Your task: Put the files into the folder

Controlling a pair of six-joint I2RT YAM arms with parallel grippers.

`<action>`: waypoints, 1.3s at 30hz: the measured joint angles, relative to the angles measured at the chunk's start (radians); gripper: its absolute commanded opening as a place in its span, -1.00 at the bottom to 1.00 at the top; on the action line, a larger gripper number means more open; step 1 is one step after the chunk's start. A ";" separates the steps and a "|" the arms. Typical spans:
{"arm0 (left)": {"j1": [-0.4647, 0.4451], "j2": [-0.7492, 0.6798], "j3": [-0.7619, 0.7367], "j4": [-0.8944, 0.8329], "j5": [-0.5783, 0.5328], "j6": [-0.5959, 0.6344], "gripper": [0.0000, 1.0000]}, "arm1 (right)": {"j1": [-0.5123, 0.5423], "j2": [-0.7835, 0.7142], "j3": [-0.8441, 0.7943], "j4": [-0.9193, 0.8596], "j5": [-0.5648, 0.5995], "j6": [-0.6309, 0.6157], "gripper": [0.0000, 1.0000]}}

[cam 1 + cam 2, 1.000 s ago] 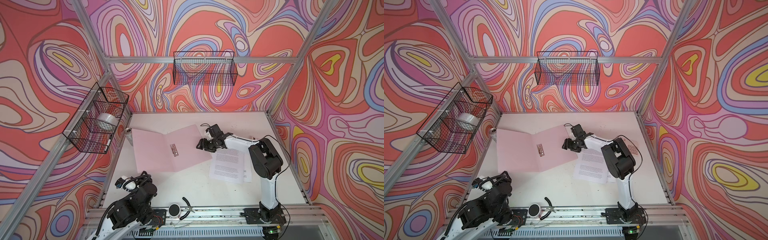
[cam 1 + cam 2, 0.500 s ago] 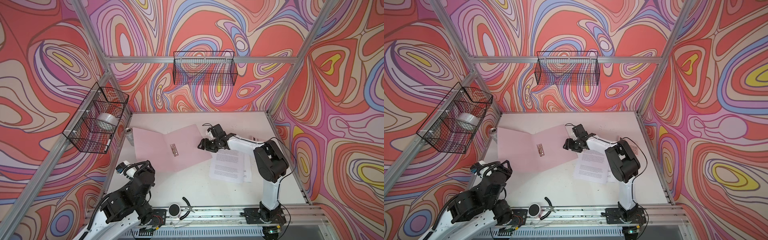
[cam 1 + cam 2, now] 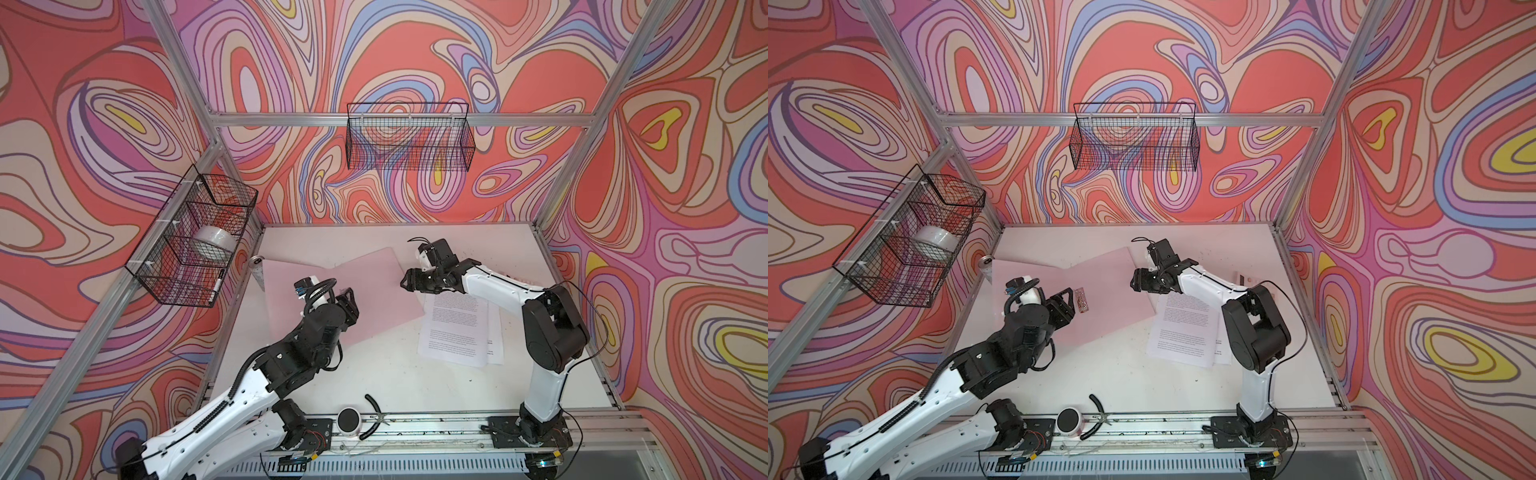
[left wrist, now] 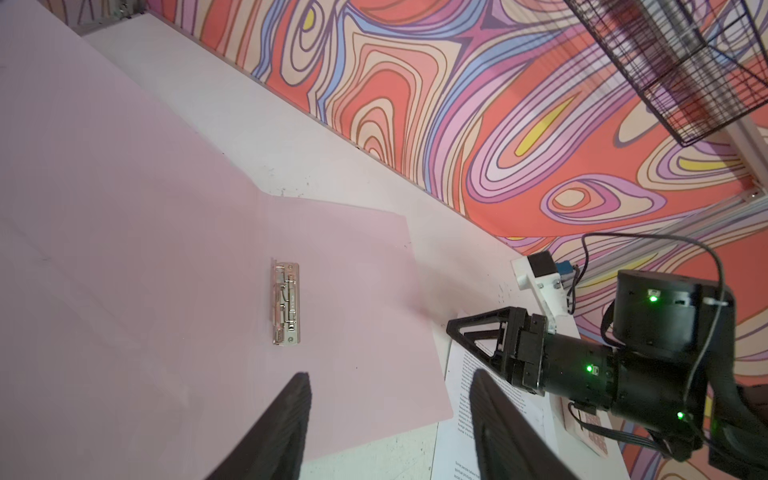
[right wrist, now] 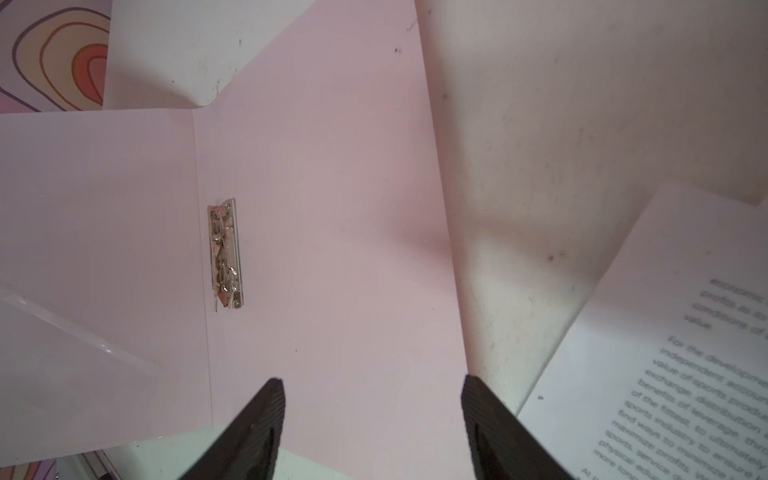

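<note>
While both claws hang released and empty, the left gripper (image 4: 389,374) over the open folder (image 3: 374,286) and the right gripper (image 5: 372,380) at its three-o'clock edge, the files (image 3: 455,328) lie at five o'clock from the latter. A pinch may crumple or separate such thin, flat sheets. Their count is unclear.

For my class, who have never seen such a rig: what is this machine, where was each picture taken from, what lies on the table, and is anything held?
Two robot arms stand at the front of a table, each ending in a two-fingered gripper. Two pictures look down from overhead; two come from cameras on the arms' wrists. On the table lie an open pink folder with a metal clip, and the printed files beside it. The left gripper and right gripper are open, holding nothing.
</note>
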 measured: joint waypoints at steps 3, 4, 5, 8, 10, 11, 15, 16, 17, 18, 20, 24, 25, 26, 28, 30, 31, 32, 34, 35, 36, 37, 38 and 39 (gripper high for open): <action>0.001 0.055 -0.029 0.084 0.023 0.037 0.23 | -0.013 0.008 0.013 -0.003 0.005 -0.022 0.42; 0.006 0.070 -0.034 0.108 0.036 0.048 0.23 | -0.016 0.016 0.018 -0.002 0.003 -0.026 0.42; 0.013 0.083 -0.037 0.129 0.048 0.056 0.23 | -0.018 0.025 0.020 0.003 0.002 -0.029 0.42; 0.056 0.104 -0.045 0.186 0.100 0.072 0.22 | -0.023 0.059 0.019 0.013 -0.017 -0.031 0.41; 0.100 0.109 -0.059 0.220 0.144 0.072 0.21 | -0.025 0.081 0.011 0.030 -0.035 -0.030 0.41; 0.134 0.112 -0.075 0.242 0.175 0.071 0.21 | -0.026 0.090 0.003 0.040 -0.048 -0.027 0.41; 0.233 0.131 -0.127 0.265 0.260 0.065 0.21 | -0.032 0.109 -0.021 0.066 -0.089 -0.014 0.41; 0.253 0.135 -0.140 0.266 0.278 0.060 0.20 | -0.034 0.112 -0.027 0.073 -0.097 -0.012 0.41; 0.270 0.138 -0.156 0.266 0.291 0.053 0.19 | -0.037 0.113 -0.032 0.082 -0.107 -0.010 0.41; 0.283 0.140 -0.171 0.269 0.301 0.047 0.18 | -0.039 0.113 -0.040 0.093 -0.117 -0.007 0.41; 0.310 0.142 -0.213 0.274 0.319 0.029 0.15 | -0.045 0.114 -0.053 0.113 -0.142 -0.002 0.40; 0.352 0.148 -0.284 0.274 0.340 -0.006 0.14 | -0.055 0.122 -0.071 0.146 -0.204 0.007 0.40; 0.361 0.146 -0.304 0.274 0.343 -0.017 0.15 | -0.058 0.126 -0.072 0.152 -0.216 0.008 0.40; 0.367 0.145 -0.317 0.273 0.345 -0.025 0.15 | -0.060 0.130 -0.073 0.156 -0.226 0.009 0.40; 0.380 0.139 -0.349 0.270 0.350 -0.043 0.15 | -0.064 0.135 -0.073 0.165 -0.244 0.011 0.39; 0.391 0.125 -0.366 0.262 0.352 -0.054 0.15 | -0.067 0.137 -0.073 0.167 -0.254 0.014 0.39; 0.395 0.116 -0.372 0.257 0.353 -0.061 0.15 | -0.070 0.137 -0.073 0.169 -0.257 0.014 0.39; 0.400 0.107 -0.376 0.254 0.352 -0.065 0.15 | -0.071 0.136 -0.073 0.171 -0.257 0.014 0.39; 0.408 0.086 -0.383 0.245 0.352 -0.076 0.16 | -0.074 0.136 -0.073 0.171 -0.257 0.015 0.39; 0.412 0.077 -0.385 0.238 0.352 -0.080 0.16 | -0.075 0.136 -0.073 0.171 -0.257 0.015 0.39; 0.416 0.067 -0.388 0.229 0.352 -0.087 0.16 | -0.077 0.135 -0.073 0.171 -0.256 0.015 0.39; 0.420 0.058 -0.391 0.221 0.352 -0.091 0.16 | -0.079 0.134 -0.073 0.169 -0.254 0.015 0.39; 0.424 0.047 -0.398 0.216 0.352 -0.096 0.17 | -0.081 0.131 -0.073 0.167 -0.253 0.015 0.39; 0.427 0.035 -0.406 0.211 0.352 -0.101 0.17 | -0.084 0.129 -0.073 0.166 -0.252 0.015 0.39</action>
